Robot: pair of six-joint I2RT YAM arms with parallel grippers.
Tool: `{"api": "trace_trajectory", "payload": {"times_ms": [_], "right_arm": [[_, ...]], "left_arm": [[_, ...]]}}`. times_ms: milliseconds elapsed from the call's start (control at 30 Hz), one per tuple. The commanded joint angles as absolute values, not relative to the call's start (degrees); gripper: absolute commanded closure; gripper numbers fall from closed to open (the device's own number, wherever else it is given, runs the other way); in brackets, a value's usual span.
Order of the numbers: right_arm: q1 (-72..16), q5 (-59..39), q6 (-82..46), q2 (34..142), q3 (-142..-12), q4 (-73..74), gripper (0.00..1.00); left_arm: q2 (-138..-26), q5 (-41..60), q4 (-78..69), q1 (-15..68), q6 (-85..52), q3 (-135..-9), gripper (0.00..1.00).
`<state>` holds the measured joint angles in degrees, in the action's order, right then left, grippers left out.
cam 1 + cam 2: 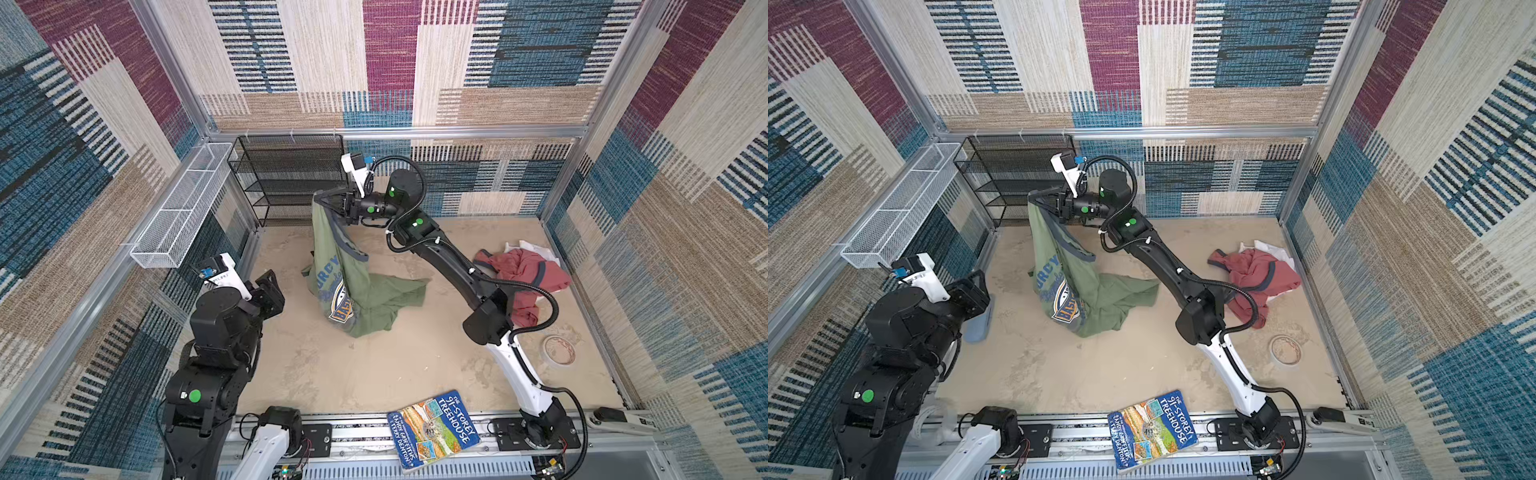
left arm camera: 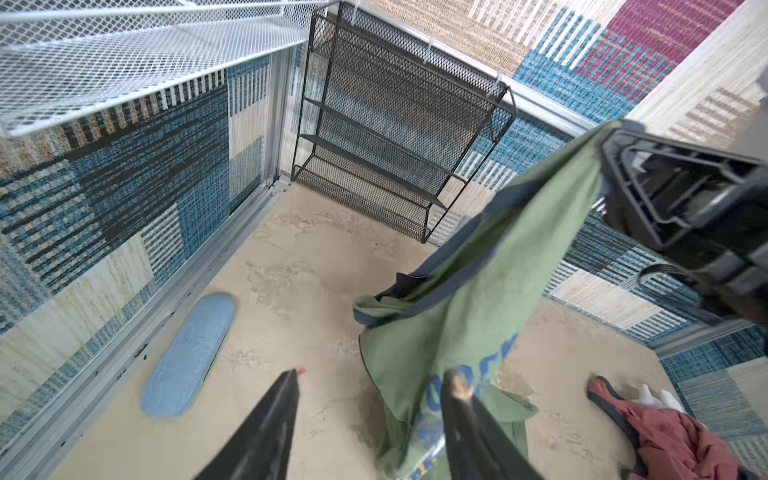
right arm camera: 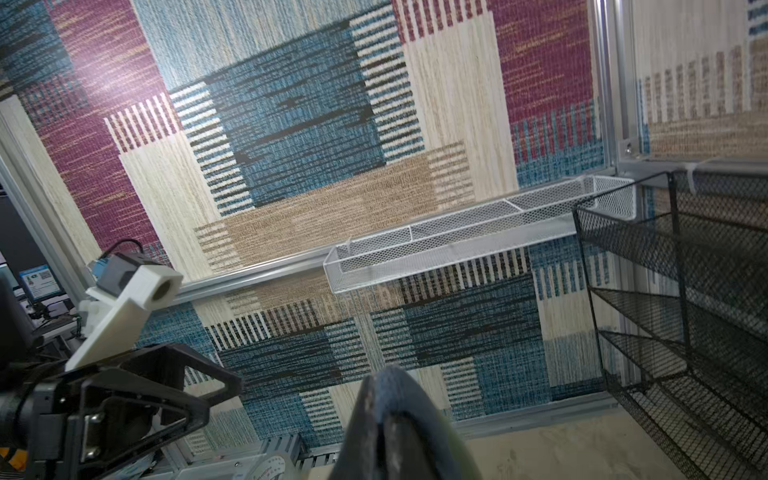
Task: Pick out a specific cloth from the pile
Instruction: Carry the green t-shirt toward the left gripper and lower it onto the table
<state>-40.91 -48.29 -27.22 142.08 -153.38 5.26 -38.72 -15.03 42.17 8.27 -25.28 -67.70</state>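
our right gripper [image 1: 322, 198] is clenched on an edge of the green shirt [image 1: 332, 257], high above the counter [image 1: 374, 365] and just in front of the black mesh shelf [image 1: 291, 178]. in the right wrist view only a bunched grey-blue fold of that shirt [image 3: 395, 386] shows at the fingertips. from the grip the shirt hangs down with its blue, white and yellow print facing the front, and its lower part lies spread on the counter left of the middle in both top views.

our left gripper [image 1: 268, 291] is released (its jaws stand apart with nothing between them), near the left wall and apart from the shirt. beside it a pale blue pad [image 1: 980, 316] lies flat on the counter.

the pile [image 1: 523, 282], now a red garment with a white one [image 1: 536, 249] under its far side, lies by the right wall, well apart from the shirt. near it lies a roll of tape [image 1: 559, 351], and a book [image 1: 432, 428] overhangs the front rail. a white wire basket [image 1: 183, 203] hangs on the left wall.
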Motion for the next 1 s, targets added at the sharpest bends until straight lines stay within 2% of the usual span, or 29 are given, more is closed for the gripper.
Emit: {"api": "trace_trajectory", "payload": {"times_ms": [0, 333, 700, 733, 800, 967], "right_arm": [[-41.3, -46.6, -28.2, 144.5, -153.7, 7.7, 1.00], [-43.6, -40.3, -22.0, 151.7, -150.4, -0.3, 0.99], [-46.4, -34.6, -19.5, 153.8, -142.8, -3.1, 0.98], [-46.6, -33.5, -18.9, 153.4, -141.4, -3.2, 0.97], [-46.9, -31.9, -18.0, 151.7, -138.2, -2.5, 0.86], [-47.6, -27.6, -15.7, 144.0, -126.6, -0.5, 0.70]], "left_arm": [[-39.0, -16.2, 43.1, 8.3, -25.1, -67.9, 0.42], [-41.1, -16.3, 42.5, 8.2, -25.0, -67.3, 0.42], [-43.1, -14.8, 41.0, 8.3, -25.3, -65.7, 0.42], [-43.5, -14.5, 40.7, 8.3, -25.4, -65.6, 0.42], [-44.0, -14.0, 40.3, 8.3, -25.3, -65.3, 0.42], [-46.0, -13.3, 39.3, 8.3, -25.1, -64.8, 0.42]]}}
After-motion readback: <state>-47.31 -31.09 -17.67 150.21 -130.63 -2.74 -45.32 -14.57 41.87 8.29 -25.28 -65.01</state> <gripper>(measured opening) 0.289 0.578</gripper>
